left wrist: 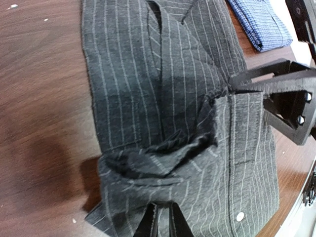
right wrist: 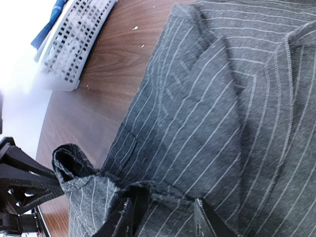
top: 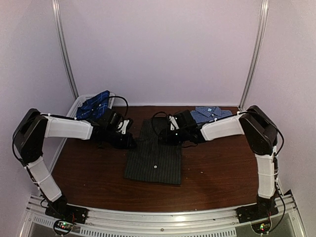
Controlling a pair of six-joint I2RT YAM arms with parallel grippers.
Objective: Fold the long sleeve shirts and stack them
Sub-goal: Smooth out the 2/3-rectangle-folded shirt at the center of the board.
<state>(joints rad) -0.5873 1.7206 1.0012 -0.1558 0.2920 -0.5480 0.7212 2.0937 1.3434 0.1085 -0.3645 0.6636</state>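
Pinching a bunched fold of the charcoal pinstripe shirt [top: 152,160], our left gripper [left wrist: 162,221] shows at the bottom edge of the left wrist view with its two fingers almost together on the cloth. Our right gripper [right wrist: 165,215] is open at this shirt, with its fingers apart at the bottom of the right wrist view. From above we see the shirt lying with its buttons showing in the middle of the dark wooden table [top: 217,170], and both grippers meet over its upper part. A folded blue-and-white check shirt [top: 211,114] sits at the upper right of the table, apart from the pinstripe one. A navy plaid shirt [top: 95,104] lies in the white mesh basket [top: 74,109] at the upper left.
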